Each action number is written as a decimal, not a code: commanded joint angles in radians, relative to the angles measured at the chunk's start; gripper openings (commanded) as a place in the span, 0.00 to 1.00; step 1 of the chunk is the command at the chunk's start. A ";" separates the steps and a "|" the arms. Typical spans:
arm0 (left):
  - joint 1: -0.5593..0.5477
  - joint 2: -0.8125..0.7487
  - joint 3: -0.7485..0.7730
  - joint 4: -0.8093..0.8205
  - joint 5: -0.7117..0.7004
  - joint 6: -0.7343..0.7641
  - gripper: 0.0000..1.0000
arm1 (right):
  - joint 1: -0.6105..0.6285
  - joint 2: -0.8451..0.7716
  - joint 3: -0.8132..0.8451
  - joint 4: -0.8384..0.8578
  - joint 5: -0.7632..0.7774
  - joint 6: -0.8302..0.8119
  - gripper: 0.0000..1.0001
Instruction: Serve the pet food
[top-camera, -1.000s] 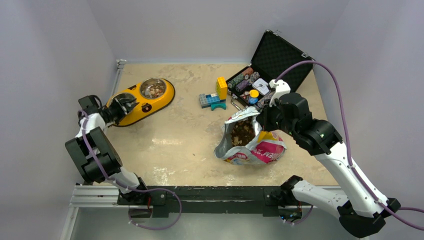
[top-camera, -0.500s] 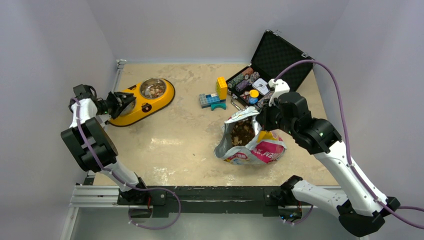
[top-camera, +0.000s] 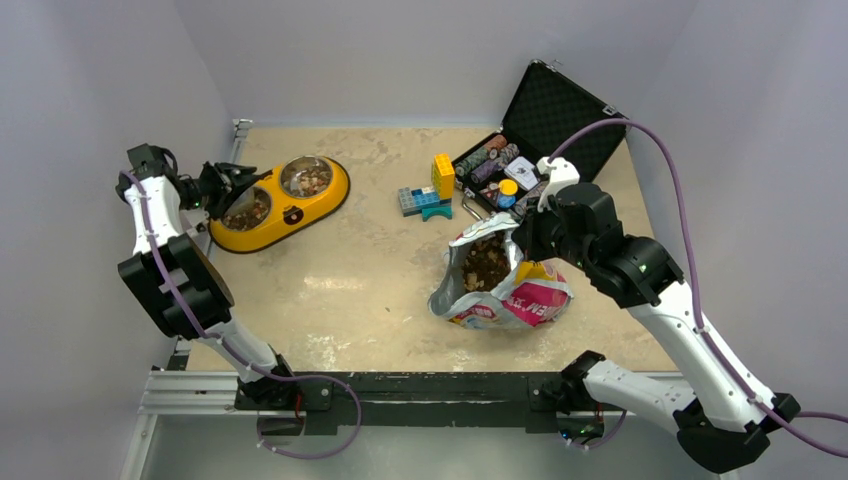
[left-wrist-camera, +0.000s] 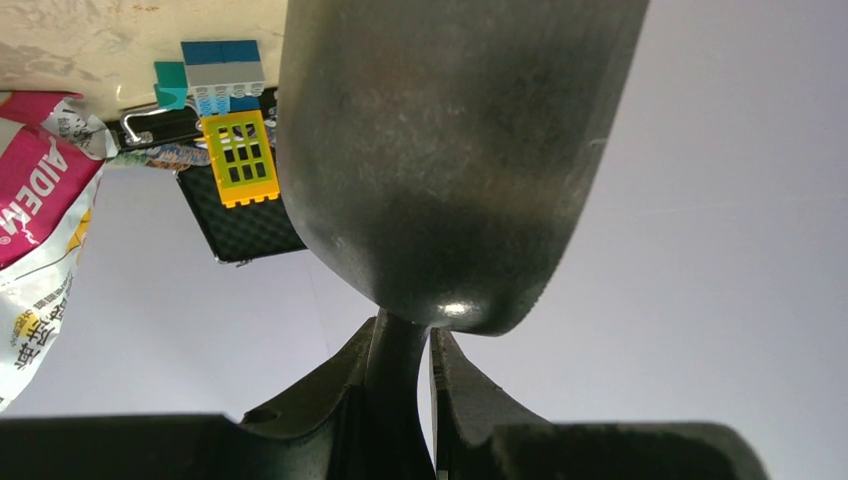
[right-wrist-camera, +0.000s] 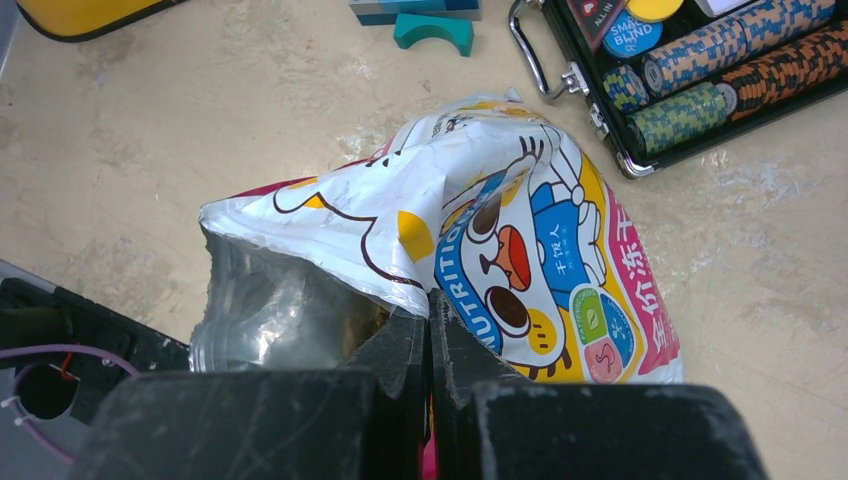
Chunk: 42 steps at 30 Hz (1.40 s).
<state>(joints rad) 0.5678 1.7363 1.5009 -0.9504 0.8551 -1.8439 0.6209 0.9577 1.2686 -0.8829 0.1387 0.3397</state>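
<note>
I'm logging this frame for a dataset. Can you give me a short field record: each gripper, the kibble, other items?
left gripper: shut on the handle of a dark scoop, near the yellow feeder and its left bowl
right gripper: shut on the food bag at its rim
kibble: in the open bag and in both feeder bowls
other items: open poker chip case, toy bricks

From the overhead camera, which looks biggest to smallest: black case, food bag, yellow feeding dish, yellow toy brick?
1. The black case, lid open, looks largest.
2. The food bag and yellow feeding dish come next, too alike to rank.
3. The yellow toy brick is smallest.
</note>
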 joint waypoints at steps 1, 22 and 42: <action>-0.009 -0.005 0.018 -0.084 0.051 -0.037 0.00 | -0.006 0.009 0.038 -0.019 0.033 -0.002 0.00; -0.111 -0.183 -0.011 -0.229 -0.045 0.376 0.00 | -0.006 0.030 0.074 -0.031 0.019 -0.016 0.00; -0.790 -0.628 -0.612 -0.135 -0.418 1.061 0.00 | -0.006 0.118 0.254 -0.120 0.065 0.004 0.00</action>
<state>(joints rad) -0.2096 1.0267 0.9516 -1.0855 0.5751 -0.9112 0.6209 1.0805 1.4342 -1.0134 0.1658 0.3363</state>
